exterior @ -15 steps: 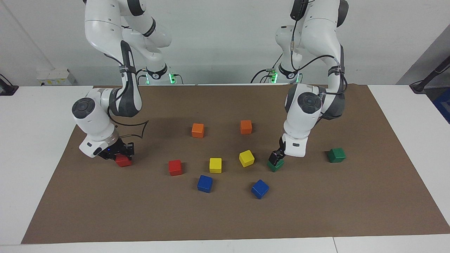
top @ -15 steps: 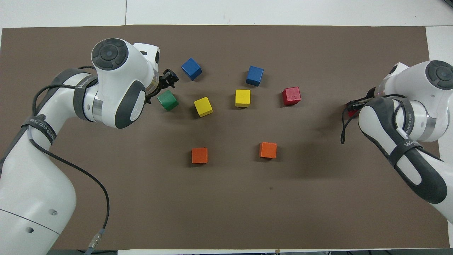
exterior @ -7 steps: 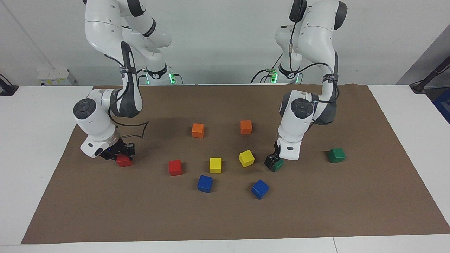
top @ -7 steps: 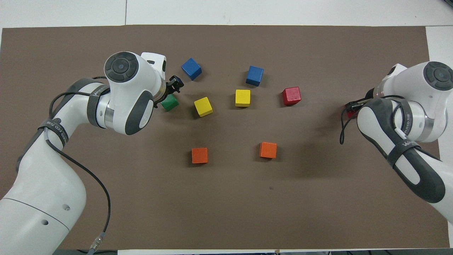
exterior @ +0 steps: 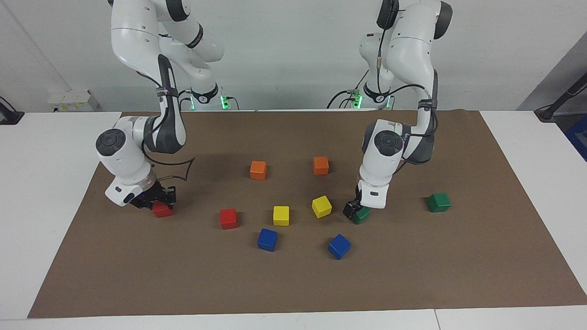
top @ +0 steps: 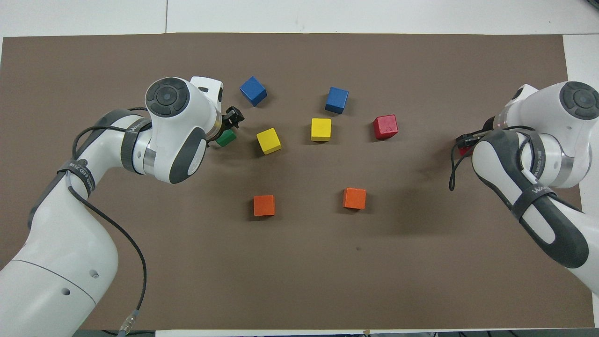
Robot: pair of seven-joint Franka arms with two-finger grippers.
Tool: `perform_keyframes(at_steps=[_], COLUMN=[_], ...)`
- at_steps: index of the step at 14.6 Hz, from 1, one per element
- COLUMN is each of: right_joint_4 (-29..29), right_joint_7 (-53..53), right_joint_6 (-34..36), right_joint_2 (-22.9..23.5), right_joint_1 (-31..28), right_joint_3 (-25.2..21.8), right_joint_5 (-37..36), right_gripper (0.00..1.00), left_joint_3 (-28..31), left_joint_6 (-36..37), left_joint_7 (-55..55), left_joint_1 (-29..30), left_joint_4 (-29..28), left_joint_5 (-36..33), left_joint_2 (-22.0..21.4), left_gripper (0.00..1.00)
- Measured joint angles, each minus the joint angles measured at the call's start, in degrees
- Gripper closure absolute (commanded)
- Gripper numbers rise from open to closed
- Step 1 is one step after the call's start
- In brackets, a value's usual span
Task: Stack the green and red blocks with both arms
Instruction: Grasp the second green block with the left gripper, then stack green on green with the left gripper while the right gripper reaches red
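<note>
A green block (exterior: pixel 362 214) is between the open fingers of the left gripper (exterior: pixel 354 212) on the brown mat (exterior: pixel 293 284), beside a yellow cube (exterior: pixel 321 206). At the right arm's end of the mat, a red block (exterior: pixel 161 210) is clasped by the right gripper (exterior: pixel 153 198) — both blocks are seen low at the mat's surface. A second red block (exterior: pixel 228 218) is seen beside another yellow cube (exterior: pixel 281 215), while a second green block (exterior: pixel 439 202) is left alone toward the left arm's end — well apart from the rest.
</note>
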State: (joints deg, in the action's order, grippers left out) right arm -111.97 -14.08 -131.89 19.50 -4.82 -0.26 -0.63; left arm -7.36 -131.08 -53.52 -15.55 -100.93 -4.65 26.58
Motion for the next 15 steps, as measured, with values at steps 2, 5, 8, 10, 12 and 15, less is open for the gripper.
perform_keyframes(at_steps=[2, 5, 8, 10, 12, 15], right_joint_4=[0.0, 0.19, 1.67, 4.32, 7.84, 11.56], right_joint_7=[0.0, 0.01, 0.72, 2.91, 6.11, 12.28], right_joint_6=[0.0, 0.0, 1.01, 4.76, 9.43, 13.43], right_joint_2=[0.0, -0.02, -0.52, -1.2, -1.75, -1.87], right_joint_1=[0.0, 0.02, 0.57, 2.37, 5.6, 10.93], right_joint_3=[0.0, 0.02, 0.61, 1.03, 1.23, 1.34], right_joint_5=[0.0, 0.0, 0.07, 0.07, 0.07, 0.06], right_gripper=[0.0, 0.0, 0.0, 0.0, 0.0, 0.0], left_joint_3=[0.01, 0.05, 0.59, 0.98, 1.21, 1.41], left_joint_6=[-0.02, 1.54, 12.24, 19.06, 22.7, 23.15], left_joint_7=[-0.16, -1.4, -1.09, 6.12, 18.23, 37.08], left_joint_1=[0.0, 0.0, 0.22, 2.05, 6.22, 14.28], left_joint_4=[0.0, 0.82, 7.68, 11.51, 10.44, 5.92], left_joint_5=[-0.02, -0.05, -0.87, -1.41, -1.41, -1.41], left_joint_2=[0.0, 0.02, 0.19, -1.01, -4.57, -9.02], left_gripper=[1.0, 1.0, 1.0, 1.0, 1.0, 1.0])
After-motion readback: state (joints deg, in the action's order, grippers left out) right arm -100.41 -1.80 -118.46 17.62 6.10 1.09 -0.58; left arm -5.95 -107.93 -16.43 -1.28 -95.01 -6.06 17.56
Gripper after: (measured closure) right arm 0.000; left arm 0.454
